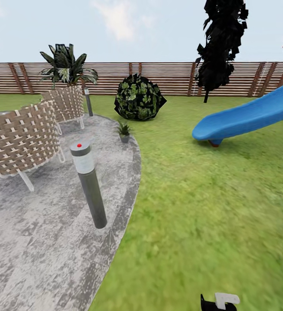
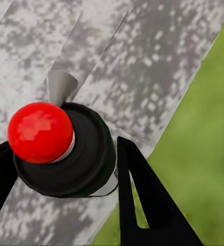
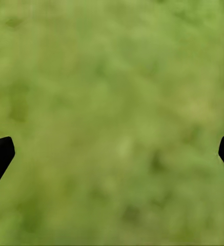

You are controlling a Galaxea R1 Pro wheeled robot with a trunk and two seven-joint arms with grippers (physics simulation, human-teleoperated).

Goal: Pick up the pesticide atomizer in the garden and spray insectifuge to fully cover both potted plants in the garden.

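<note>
L claw (image 2: 65, 174) grips atomizer (image 2: 70, 154), red-knobbed, over grey paving (image 2: 142, 61) by grass (image 2: 204, 143).

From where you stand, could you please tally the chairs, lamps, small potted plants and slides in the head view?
Chairs: 2
Lamps: 2
Potted plants: 1
Slides: 1
Total: 6

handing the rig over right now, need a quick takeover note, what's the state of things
Left gripper: shut on the dark cylindrical pesticide atomizer with the red knob and grey nozzle, above the edge of the grey paved patio.
Right gripper: open, empty, over the green lawn.
One small potted plant in a grey pot sits far ahead at the patio's edge, beyond the grey bollard lamp.
Done: atomizer picked up.
Left: drive to that plant, spray it, then find and spray the second one.
</note>
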